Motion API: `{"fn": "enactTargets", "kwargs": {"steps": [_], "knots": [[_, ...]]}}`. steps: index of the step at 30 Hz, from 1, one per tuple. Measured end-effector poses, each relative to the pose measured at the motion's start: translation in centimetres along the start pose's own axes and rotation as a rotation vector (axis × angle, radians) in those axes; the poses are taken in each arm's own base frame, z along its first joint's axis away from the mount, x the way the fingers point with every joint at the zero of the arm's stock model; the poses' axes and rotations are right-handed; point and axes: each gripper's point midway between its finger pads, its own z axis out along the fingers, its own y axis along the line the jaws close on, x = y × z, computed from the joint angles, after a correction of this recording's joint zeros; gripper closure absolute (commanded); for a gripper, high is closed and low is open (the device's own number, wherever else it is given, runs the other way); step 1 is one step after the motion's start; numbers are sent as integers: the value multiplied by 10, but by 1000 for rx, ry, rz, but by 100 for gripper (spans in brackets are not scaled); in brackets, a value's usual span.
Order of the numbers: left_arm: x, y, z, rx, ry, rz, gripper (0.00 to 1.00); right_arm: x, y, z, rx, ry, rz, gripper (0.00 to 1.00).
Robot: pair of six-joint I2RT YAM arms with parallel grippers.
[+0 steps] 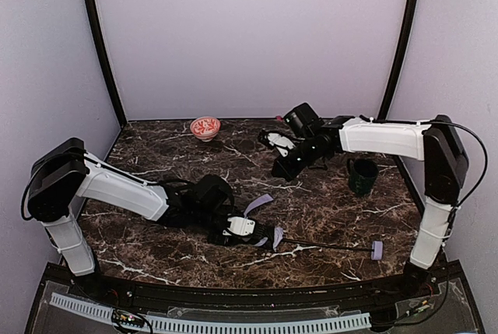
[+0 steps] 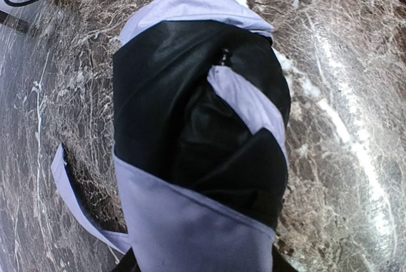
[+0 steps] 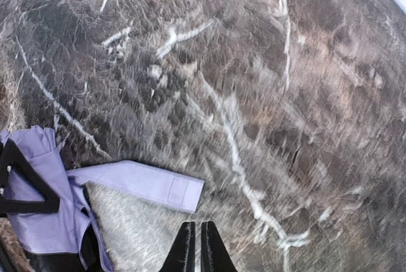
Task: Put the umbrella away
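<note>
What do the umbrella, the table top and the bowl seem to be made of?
The umbrella is thin fabric, lavender outside, black inside; it folds and creases. The table top looks like polished dark marble with white veins, possibly imitation. The bowl is probably glazed ceramic, red and white; too small to be sure.

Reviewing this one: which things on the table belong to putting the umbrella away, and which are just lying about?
Part of the job:
- umbrella, lavender fabric with a black inside

Just lying about:
- dark green mug, on the right side of the table
- red patterned bowl, at the far edge
</note>
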Motion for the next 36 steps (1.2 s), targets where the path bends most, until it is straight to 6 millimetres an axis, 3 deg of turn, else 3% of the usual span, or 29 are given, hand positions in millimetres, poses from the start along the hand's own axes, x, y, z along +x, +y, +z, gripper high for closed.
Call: {"fn": "enactTargets", "kwargs": {"steps": [3,5,7,12,17,21,22,23,25,31,36], "knots": [[-1,1,1,9,3,-19,58,22,8,-6,-17,4,19,71],[-3,1,3,23,5,-38,58,37,17,-22,-23,-27,26,63],[-6,3,6,41,8,-62,58,50,27,-50,-19,-103,10,61],[-15,10,18,81,14,-136,58,45,45,-115,25,-383,-79,54],[-19,10,19,108,13,-188,57,61,90,-137,-5,-557,-267,45],[-19,10,19,132,11,-227,57,94,138,-126,-61,-582,-465,38],[-19,10,19,137,9,-235,57,98,138,-120,-47,-567,-489,37],[-19,9,19,141,8,-241,57,105,156,-115,-74,-555,-546,35],[-20,10,19,149,9,-253,57,112,168,-100,-64,-518,-618,32],[-20,10,20,168,8,-273,56,134,165,-45,52,-375,-752,24],[-21,8,20,182,0,-280,54,125,154,-29,145,-395,-797,21]]}}
